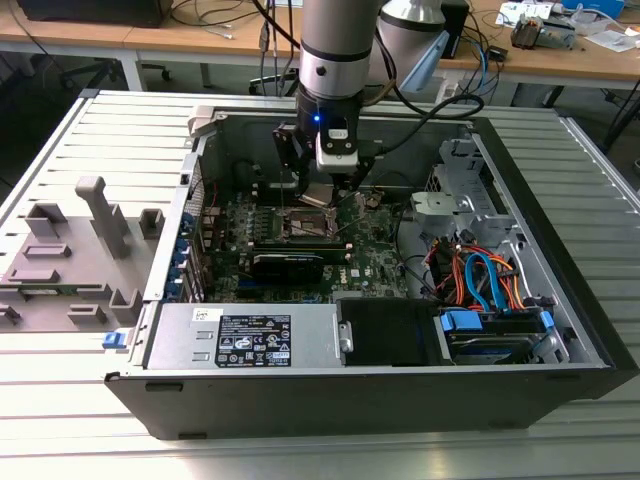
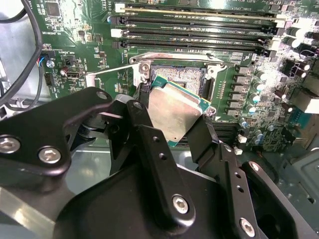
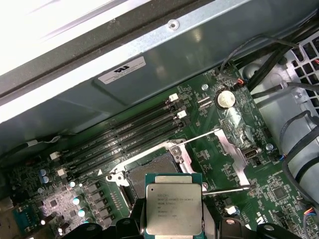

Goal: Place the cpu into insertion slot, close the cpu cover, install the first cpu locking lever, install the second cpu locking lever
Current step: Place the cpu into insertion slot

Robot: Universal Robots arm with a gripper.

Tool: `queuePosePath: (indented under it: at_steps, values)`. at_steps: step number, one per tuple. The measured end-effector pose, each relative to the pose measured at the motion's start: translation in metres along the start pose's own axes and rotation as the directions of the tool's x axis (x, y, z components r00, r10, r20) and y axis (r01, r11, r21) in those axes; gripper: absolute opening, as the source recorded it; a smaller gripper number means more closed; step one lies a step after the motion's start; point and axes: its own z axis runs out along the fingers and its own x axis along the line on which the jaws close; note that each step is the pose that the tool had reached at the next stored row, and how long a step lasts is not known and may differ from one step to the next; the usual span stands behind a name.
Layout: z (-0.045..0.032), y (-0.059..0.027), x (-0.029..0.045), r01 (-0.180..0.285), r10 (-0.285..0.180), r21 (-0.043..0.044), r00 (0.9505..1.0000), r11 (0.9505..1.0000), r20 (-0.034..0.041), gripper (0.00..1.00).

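Exterior view looks down slantwise, from farther off, on the whole open PC case (image 1: 350, 400). My 2 wrist cams sit close over the motherboard (image 2: 65, 20) (image 3: 279, 191), at different angles; both wrist views share the insertion slot (image 2: 177, 74) (image 3: 149, 167).

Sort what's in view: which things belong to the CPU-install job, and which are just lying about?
Job: the cpu, gripped in the end effector; the open socket; the cpu cover, swung open.
Lying about: memory slots; coin cell; power supply; grey fixture blocks.
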Motion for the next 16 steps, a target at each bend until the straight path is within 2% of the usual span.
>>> queuePosePath:
  at_steps: [16]
  values:
    - [0.0009, 0.0, 0.0, -0.032, 0.032, -0.0007, 0.9995, 0.9995, 0.0003, 0.55]
